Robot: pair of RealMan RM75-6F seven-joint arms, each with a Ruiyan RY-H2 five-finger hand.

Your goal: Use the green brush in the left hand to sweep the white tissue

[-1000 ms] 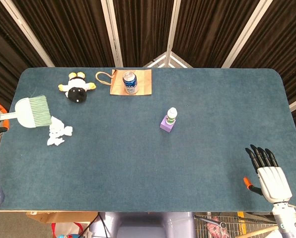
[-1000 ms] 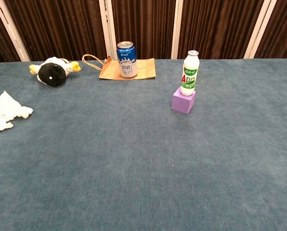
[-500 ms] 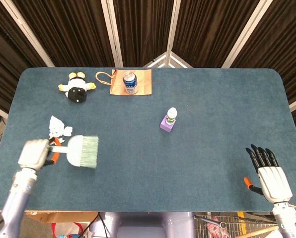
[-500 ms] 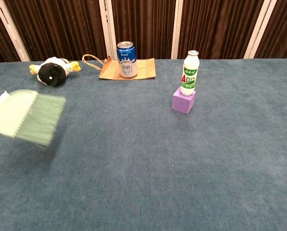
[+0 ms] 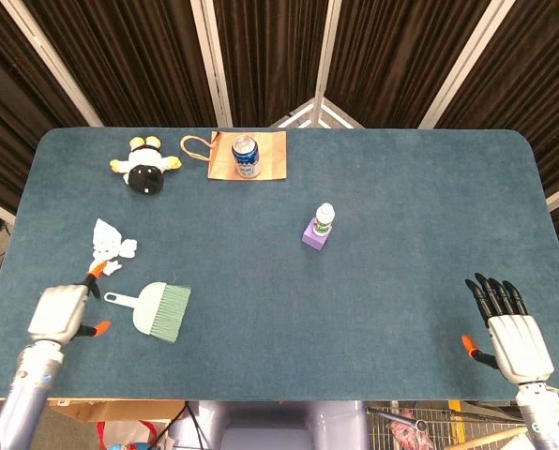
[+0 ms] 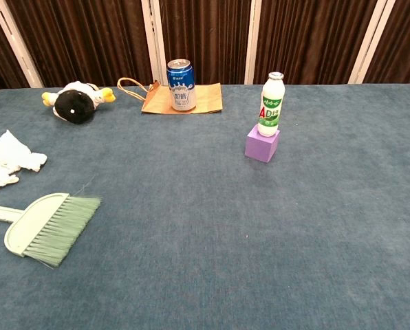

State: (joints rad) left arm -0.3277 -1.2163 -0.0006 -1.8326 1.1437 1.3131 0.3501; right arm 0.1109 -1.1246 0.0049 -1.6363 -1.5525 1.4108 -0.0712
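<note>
The left hand (image 5: 60,312) is at the near left edge of the table (image 5: 373,309). Its fingers are spread wide open and they hold nothing. The green brush (image 5: 153,308) lies flat just to the right of it, with the handle end pointing at the hand and the bristles away. The brush seems light and stiff, with soft bristles; the thin handle is the place to grip. A little farther, beyond the hand, lies the white tissue (image 5: 110,247), very light and crumpled, so it will move easily. The right hand (image 5: 510,328) rests far away, released.

Even, bright overhead light, both views sharp, no motion blur. Soft faint shadows under objects on the counter (image 5: 401,187); no glare. Curtains behind stay dark.
</note>
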